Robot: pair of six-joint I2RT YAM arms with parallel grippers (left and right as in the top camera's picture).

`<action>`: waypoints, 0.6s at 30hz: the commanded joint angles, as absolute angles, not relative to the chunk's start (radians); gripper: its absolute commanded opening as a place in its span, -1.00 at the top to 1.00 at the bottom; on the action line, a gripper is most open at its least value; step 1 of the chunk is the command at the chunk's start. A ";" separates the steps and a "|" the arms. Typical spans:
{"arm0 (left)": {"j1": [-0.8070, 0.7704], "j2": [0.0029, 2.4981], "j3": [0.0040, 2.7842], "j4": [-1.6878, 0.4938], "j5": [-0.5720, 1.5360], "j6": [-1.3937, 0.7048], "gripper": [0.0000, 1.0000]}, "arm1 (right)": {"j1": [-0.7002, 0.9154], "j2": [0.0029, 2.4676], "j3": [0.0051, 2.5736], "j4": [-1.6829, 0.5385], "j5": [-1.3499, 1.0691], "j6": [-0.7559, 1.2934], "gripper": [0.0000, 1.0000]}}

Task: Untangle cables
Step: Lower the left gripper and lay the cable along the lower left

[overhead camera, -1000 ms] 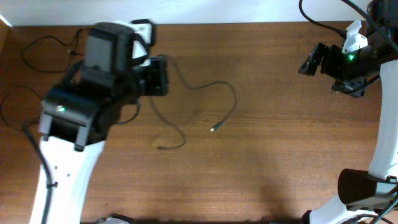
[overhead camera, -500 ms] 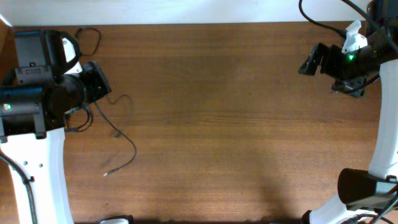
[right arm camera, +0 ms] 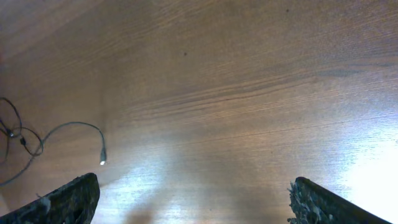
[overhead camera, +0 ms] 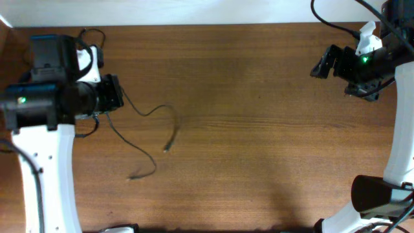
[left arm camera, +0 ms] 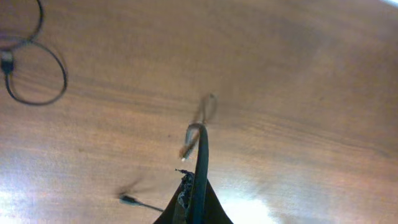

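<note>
My left gripper [overhead camera: 118, 96] hovers at the table's left side, shut on a thin black cable [overhead camera: 150, 111]. One strand curves right and down to a plug [overhead camera: 167, 149]. Another strand trails to a loose end [overhead camera: 134, 176]. In the left wrist view the held cable [left arm camera: 202, 152] rises from between the closed jaws [left arm camera: 191, 202] and bends over at its top. A separate cable loop [left arm camera: 38, 74] lies on the table at the upper left. My right gripper [overhead camera: 321, 67] hangs open at the far right, high above the wood, with nothing between its fingers [right arm camera: 69, 200].
More thin cable [overhead camera: 92, 33] lies by the back left corner behind the left arm. The right wrist view shows the distant cable [right arm camera: 73, 124] on the wooden table [overhead camera: 259, 142]. The right arm's base [overhead camera: 378, 194] stands at the front right.
The left arm swung from centre-left to the far left, dragging the cable with it, then came back slightly right; the cable's free ends now spread rightward. The right arm has not moved.
</note>
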State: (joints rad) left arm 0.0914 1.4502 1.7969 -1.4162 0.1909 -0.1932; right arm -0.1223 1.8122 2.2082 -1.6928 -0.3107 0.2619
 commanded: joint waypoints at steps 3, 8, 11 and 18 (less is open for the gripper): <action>0.187 1.477 1.666 -1.357 0.165 -0.163 1.00 | -0.117 1.824 2.208 -1.698 -0.302 0.258 -0.97; 0.346 1.502 1.557 -1.294 0.117 -0.162 1.00 | -0.117 1.824 2.208 -1.694 -0.302 0.258 -0.97; 0.447 1.525 1.481 -1.222 0.107 -0.163 1.00 | -0.117 1.824 2.209 -1.687 -0.302 0.258 -0.97; 0.596 1.551 1.444 -1.136 0.107 -0.171 1.00 | -0.117 1.824 2.209 -1.688 -0.302 0.258 -0.96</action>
State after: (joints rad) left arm 0.5343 1.5425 1.4490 -1.1568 0.1192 -0.1757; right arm -0.1223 1.8122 2.2082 -1.6905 -0.3103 0.2623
